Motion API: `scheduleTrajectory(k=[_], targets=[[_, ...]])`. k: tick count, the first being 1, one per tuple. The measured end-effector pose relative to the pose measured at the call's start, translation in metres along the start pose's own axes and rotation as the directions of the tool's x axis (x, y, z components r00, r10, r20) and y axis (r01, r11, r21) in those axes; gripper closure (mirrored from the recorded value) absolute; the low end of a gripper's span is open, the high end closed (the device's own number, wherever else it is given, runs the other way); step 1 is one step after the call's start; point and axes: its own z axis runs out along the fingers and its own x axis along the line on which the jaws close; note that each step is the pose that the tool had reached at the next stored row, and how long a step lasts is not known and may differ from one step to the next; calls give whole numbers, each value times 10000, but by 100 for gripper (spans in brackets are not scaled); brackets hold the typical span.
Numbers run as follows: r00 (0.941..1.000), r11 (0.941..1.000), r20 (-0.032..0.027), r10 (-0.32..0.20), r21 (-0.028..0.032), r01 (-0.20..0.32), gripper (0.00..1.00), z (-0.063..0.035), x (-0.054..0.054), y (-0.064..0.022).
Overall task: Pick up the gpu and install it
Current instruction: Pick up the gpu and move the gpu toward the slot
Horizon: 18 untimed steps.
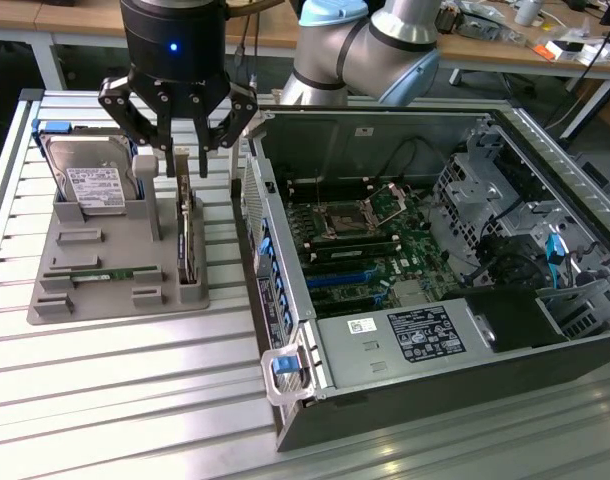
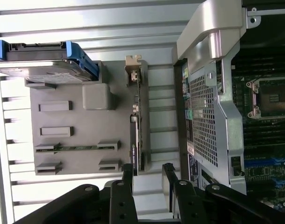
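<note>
The gpu (image 1: 188, 235) is a thin dark card with a silver end bracket. It stands on edge in a slot of the grey holder (image 1: 115, 295) on the table. My gripper (image 1: 186, 160) hangs directly over the card's top edge, open, with one finger on each side of the bracket end. In the wrist view the gpu (image 2: 137, 126) runs toward the gap of my gripper (image 2: 147, 177) and lies closer to one fingertip (image 2: 128, 173) than the other. Nothing is held.
The holder also carries a silver hard drive (image 1: 93, 185) in a blue frame and a green memory stick (image 1: 90, 272). An open computer case (image 1: 285, 300) stands close at the exterior view's right, motherboard (image 1: 365, 250) exposed. Its wall (image 2: 212, 107) is near the card.
</note>
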Motion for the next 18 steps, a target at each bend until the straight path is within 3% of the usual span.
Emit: scheduleTrajectory(k=[18], targets=[[10000, 10000, -1, -1, 0, 1, 62, 79, 2, -3]])
